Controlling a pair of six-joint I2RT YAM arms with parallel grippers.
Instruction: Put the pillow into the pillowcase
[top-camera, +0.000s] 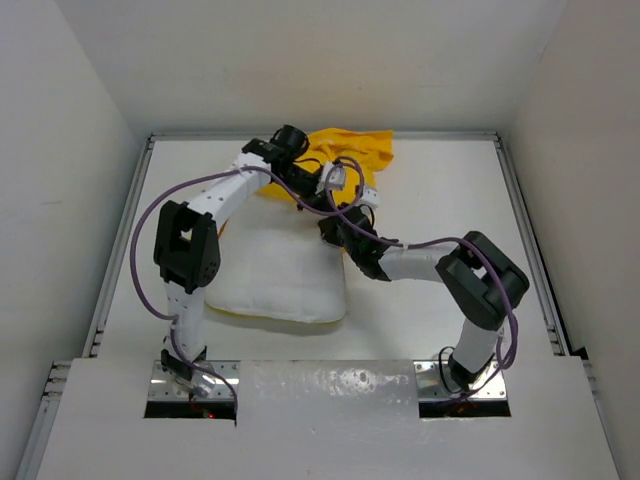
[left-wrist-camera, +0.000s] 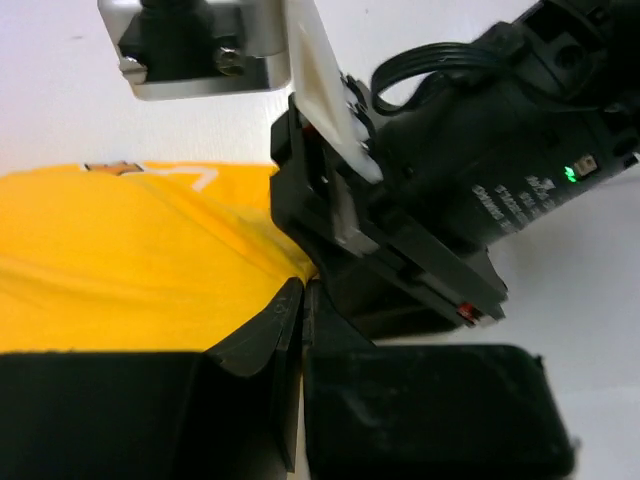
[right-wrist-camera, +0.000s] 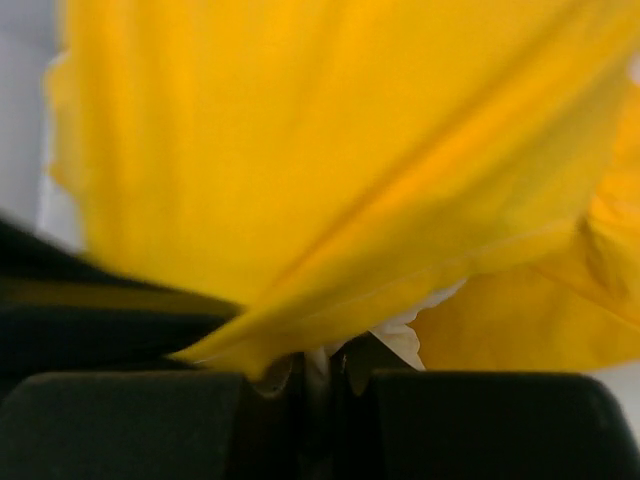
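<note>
Where both arms meet in the upper centre of the overhead frame, the pillowcase (top-camera: 357, 150) lies bunched at the far end of the table (top-camera: 440, 190), overlapping the top edge of the pillow (top-camera: 275, 275), which occupies the centre-left. The left gripper (left-wrist-camera: 303, 290) has its jaws pressed together on a yellow fold. The right gripper (right-wrist-camera: 320, 365) is likewise clamped on pillowcase fabric, with a scrap of white showing just beside the pinch point.
</note>
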